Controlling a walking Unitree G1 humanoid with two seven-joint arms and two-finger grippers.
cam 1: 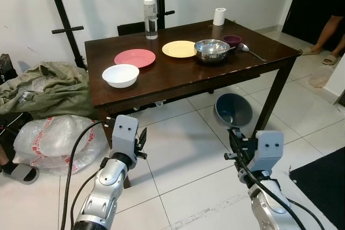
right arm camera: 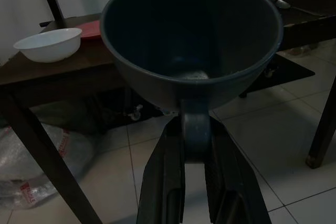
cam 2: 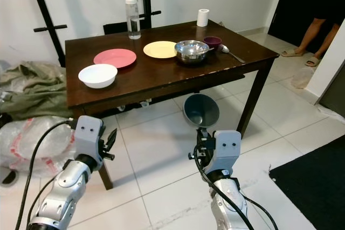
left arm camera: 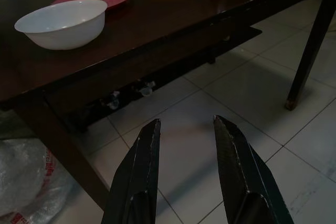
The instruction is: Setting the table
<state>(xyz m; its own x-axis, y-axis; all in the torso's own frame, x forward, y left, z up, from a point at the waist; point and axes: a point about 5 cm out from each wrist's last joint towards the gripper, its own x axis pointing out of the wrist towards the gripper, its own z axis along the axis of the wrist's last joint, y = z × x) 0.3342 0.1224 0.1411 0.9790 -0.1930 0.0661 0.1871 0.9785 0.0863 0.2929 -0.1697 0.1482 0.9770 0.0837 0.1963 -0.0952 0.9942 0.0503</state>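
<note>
Pinching the short handle of a dark blue bowl (right arm camera: pixel 189 51), our right fingers (right arm camera: pixel 197 169) hold it up above the floor, before the counter (cam 1: pixel 161 82) edge. Our left fingers (left arm camera: pixel 185 153) hang spread and empty, with a white bowl (left arm camera: pixel 62 23) beyond them on the counter.

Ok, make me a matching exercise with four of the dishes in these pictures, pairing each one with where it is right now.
Things:
1. dark blue plastic bowl
2. white round bowl
3. shiny steel bowl
4. clear water bottle

Places:
A. near the table's front edge, in front of the pink plate
B. held by the right end effector, in front of the table
C. at the table's far edge
D. beside the yellow plate

Pairs: 1-B, 2-A, 3-D, 4-C
</note>
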